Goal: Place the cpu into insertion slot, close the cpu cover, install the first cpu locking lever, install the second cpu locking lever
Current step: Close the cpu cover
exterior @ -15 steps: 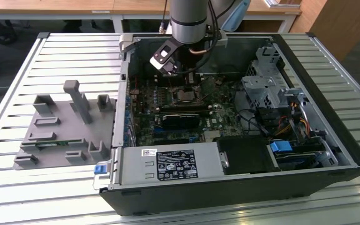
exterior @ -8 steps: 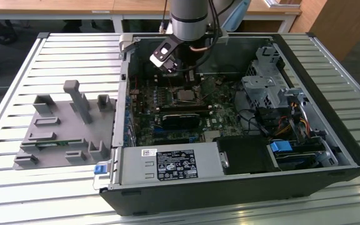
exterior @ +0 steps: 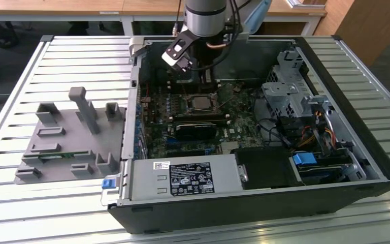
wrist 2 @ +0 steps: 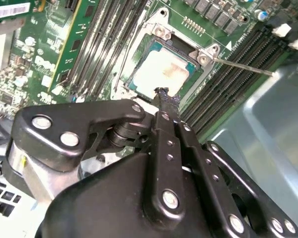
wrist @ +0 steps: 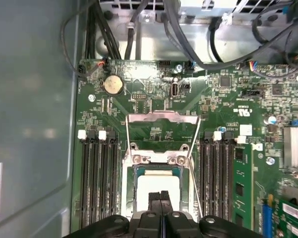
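The cpu (wrist: 159, 182) lies flat in the slot (wrist: 129, 188) on the board (wrist: 139, 104), silver top up, square to the socket rim. The gripper (wrist: 160, 196) hangs right over the cpu's edge, its fingers (wrist 2: 165, 124) pressed together with nothing between them. Whether the tips touch the chip I cannot tell from either wrist view.

The cover (wrist: 161, 117) looks swung up and back on its hinge, green board showing through its window, so it is not closed. One lever (wrist 2: 243, 66) sticks out free, a thin bare rod crossing the memory slots (wrist: 97, 178). In the exterior view the arm (exterior: 205, 20) reaches down into the open case (exterior: 249, 208).

On handling, as a judgement: the cpu is light, stiff and thin, with a smooth top that gives little purchase. It is best taken by two opposite edges and never pushed sideways, since the contacts below are easily bent. The cover is thin sheet metal, light and free on its hinge, so a nudge at the free edge should do. The lever is springy wire that will fight back, and the bent end gives the surest hold
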Motion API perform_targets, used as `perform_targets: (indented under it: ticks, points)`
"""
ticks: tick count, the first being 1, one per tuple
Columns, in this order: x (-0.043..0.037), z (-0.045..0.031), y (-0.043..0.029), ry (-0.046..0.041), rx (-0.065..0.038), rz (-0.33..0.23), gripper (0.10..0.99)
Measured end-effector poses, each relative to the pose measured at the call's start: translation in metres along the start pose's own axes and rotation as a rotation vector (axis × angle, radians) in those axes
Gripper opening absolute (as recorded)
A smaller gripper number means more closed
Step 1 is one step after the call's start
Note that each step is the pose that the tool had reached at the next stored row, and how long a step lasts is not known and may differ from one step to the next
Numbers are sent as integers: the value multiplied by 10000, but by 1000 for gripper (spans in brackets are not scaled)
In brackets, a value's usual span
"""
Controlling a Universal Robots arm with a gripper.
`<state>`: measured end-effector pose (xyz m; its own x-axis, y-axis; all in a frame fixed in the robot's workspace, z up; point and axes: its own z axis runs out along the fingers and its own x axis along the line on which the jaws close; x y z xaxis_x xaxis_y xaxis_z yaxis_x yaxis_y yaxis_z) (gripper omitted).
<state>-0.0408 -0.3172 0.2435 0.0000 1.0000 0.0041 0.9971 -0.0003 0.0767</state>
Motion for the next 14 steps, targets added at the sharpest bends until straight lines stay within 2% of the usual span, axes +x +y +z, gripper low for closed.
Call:
perform_targets:
  ticks: [7,9,14]
  points:
    - [1,-282,22,-1,5,-1,106]
    - [1,-309,26,-1,31,-2,106]
    - [-38,-309,27,-4,87,2,106]
